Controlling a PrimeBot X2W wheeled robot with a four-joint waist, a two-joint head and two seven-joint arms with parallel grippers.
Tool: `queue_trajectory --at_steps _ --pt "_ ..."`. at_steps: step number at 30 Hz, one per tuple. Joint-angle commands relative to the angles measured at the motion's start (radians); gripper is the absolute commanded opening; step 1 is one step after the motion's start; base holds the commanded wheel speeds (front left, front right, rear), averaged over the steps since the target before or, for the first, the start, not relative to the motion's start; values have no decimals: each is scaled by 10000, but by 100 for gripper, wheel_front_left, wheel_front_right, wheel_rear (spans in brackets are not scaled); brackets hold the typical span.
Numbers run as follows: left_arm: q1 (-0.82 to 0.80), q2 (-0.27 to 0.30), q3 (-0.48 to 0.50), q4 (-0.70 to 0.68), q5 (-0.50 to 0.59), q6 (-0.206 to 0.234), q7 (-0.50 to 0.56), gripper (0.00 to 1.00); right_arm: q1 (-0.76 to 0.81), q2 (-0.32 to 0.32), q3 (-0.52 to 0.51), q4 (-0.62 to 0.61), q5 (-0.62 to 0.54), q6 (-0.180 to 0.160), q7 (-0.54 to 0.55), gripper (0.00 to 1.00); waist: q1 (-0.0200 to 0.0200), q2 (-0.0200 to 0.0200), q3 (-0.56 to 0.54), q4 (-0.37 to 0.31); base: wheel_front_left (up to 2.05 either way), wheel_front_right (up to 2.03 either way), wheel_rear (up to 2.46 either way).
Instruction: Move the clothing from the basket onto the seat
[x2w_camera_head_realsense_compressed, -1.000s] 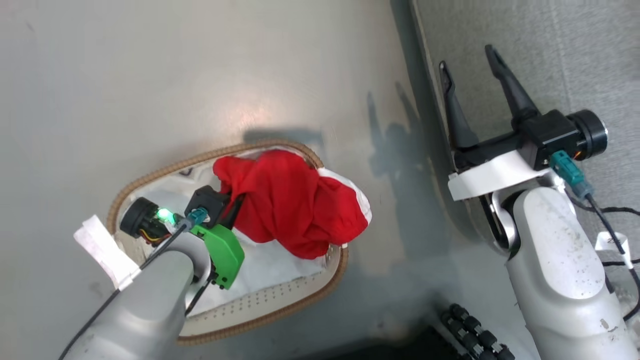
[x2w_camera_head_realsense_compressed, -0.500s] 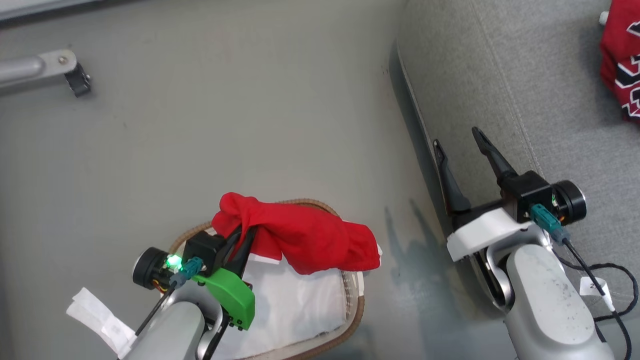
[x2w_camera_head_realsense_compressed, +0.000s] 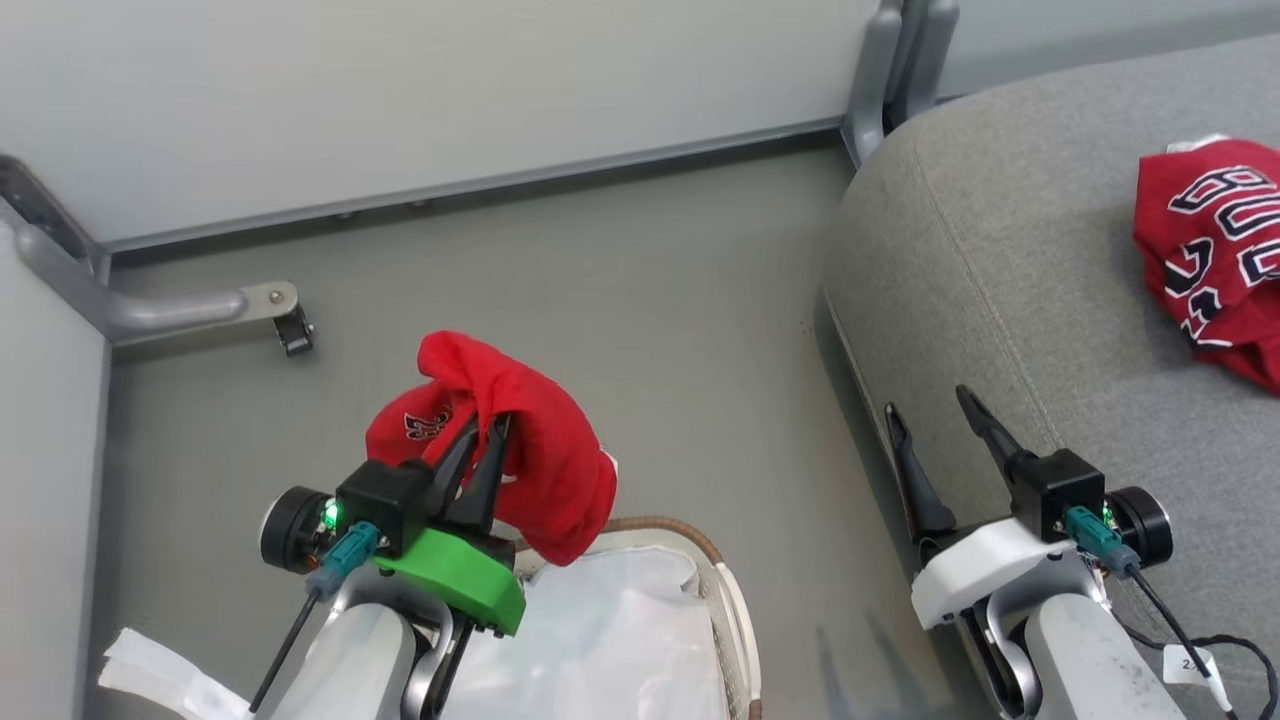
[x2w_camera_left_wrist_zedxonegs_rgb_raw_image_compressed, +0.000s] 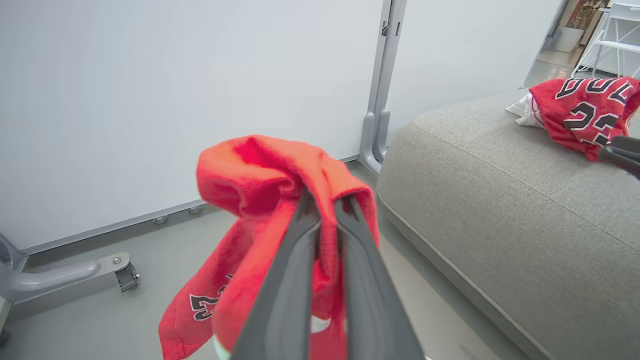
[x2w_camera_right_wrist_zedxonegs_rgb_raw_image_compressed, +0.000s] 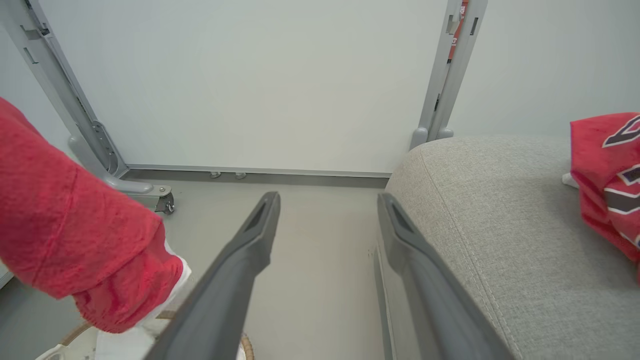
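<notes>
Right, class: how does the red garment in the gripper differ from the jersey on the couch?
The held garment hangs bunched from the left gripper; the jersey lies on the couch. The jersey bears large dark lettering; the held garment, one small mark. Both are red.

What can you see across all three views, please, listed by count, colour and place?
soft red garment with white edging: one, red, hanging from the left fingers by the basket
lettered red jersey: one, red with dark lettering, on the seat
white plastic basket with tan braided rim: one, on the floor
white cloth liner: one, in the basket
grey woven-fabric couch seat: one, right
grey metal leg with caster: one, far left
left fingers: two, dark, shut on the garment
right fingers: two, dark, apart, by the seat's edge
</notes>
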Motion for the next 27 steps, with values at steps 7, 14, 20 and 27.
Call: queue_trajectory --at_steps 7,14,20,27 --pt "-349 -147 449 -1266 159 7 -6 0 477 -38 40 106 52 -14 -19 100 2 0 -1214 331 0 0 0" --pt "-454 -215 424 -1832 84 7 -4 0 347 -33 386 -246 504 -14 -20 100 2 0 -1269 322 0 0 0" --pt "-333 -297 71 -1967 -76 5 -4 0 -570 -42 2501 -1667 819 -11 -17 100 2 0 -1196 338 0 0 0" --pt "-397 -469 -386 -1990 -228 7 -4 0 -2025 -130 4942 -1280 896 -13 -13 100 2 0 -1061 656 0 0 0"
